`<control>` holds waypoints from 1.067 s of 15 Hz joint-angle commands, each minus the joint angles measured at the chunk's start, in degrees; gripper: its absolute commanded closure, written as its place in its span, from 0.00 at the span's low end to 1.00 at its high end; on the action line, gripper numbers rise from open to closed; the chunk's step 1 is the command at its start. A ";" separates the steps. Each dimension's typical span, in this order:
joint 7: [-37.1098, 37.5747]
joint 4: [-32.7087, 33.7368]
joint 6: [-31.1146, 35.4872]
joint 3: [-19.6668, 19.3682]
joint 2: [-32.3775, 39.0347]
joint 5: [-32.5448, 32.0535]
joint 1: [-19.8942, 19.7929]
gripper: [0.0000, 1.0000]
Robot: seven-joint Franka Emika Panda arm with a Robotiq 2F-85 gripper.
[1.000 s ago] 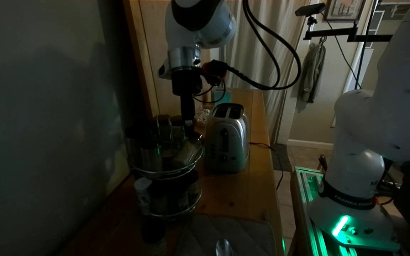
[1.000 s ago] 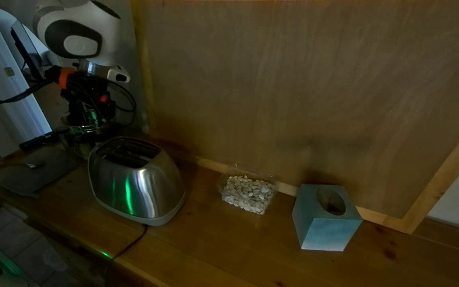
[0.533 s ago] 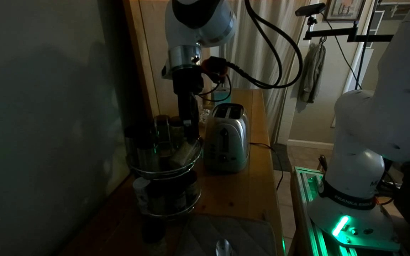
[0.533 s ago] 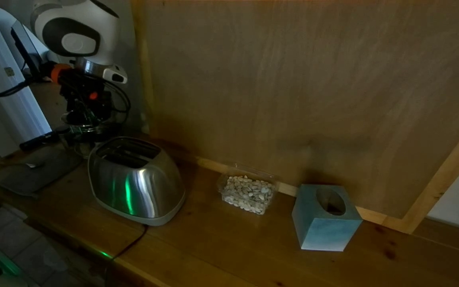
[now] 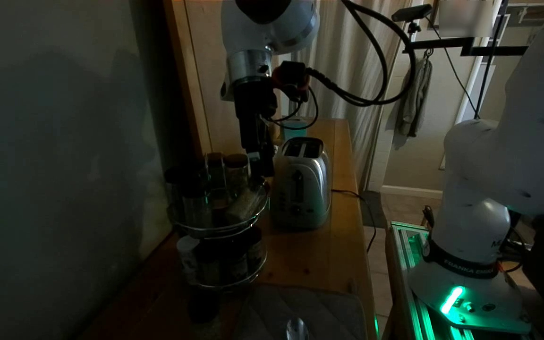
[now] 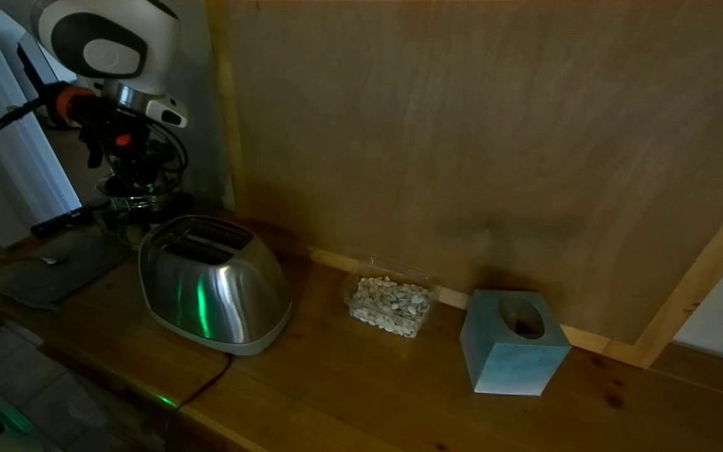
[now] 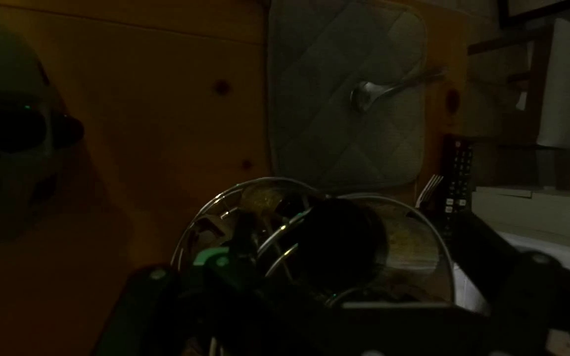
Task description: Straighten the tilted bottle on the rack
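The rack is a round two-tier stand with silvery rims, holding several jars beside the toaster. A tilted bottle leans on its upper tier, toward the toaster side. In the wrist view the bottle's dark round lid faces the camera, with its clear body out to the right, inside the rim. My gripper is just above the bottle's upper end. In the wrist view the gripper is open, its fingers wide apart on either side of the lid. Darkness hides whether a finger touches the bottle.
The silver toaster stands close beside the rack, and also shows in an exterior view. A wall is on the rack's far side. A quilted mat with a spoon, a fork and a remote lie nearby.
My gripper has moved up and toward the toaster side, uncovering jars behind it. The rack has shifted very slightly. The bottle still leans, a little lower than before.
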 commanded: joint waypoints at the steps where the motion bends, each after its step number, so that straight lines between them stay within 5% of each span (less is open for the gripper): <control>1: -1.99 -1.88 0.58 0.88 -2.39 2.45 -0.06 0.00; 16: -5.04 -12.65 19.23 2.63 -8.80 8.79 2.39 0.00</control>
